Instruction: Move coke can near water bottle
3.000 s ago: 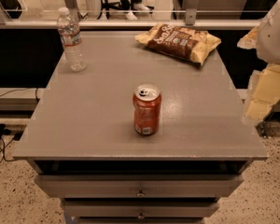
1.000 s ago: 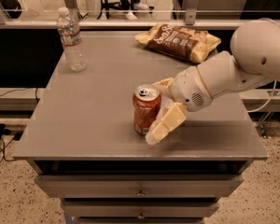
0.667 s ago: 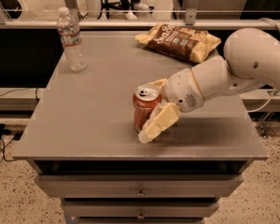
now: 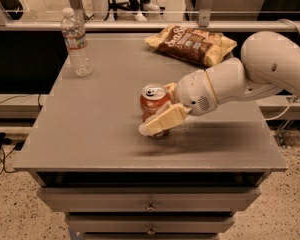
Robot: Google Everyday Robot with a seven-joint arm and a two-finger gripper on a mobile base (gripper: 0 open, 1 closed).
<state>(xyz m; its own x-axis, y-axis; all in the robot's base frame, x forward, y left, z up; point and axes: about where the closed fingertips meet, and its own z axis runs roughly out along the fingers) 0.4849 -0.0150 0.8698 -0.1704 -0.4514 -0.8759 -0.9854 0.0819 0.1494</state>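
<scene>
The coke can (image 4: 153, 100), red-orange with a silver top, stands upright near the middle of the grey table (image 4: 105, 129). My gripper (image 4: 157, 109) reaches in from the right and straddles the can. One cream finger (image 4: 162, 121) lies across the can's front and the other sits behind its top right. The fingers are still closing around the can. The can's base is partly hidden by the near finger. The water bottle (image 4: 76, 43), clear with a white cap, stands upright at the table's far left corner, well apart from the can.
A brown chip bag (image 4: 192, 44) lies at the far right of the table, behind my arm (image 4: 270, 69). The table has drawers below its front edge (image 4: 150, 204). A rail and chair legs stand behind the table.
My gripper came in from the right and its fingers drew in around the can. The can now sits slightly higher and further left in view. The bottle and chip bag have not moved.
</scene>
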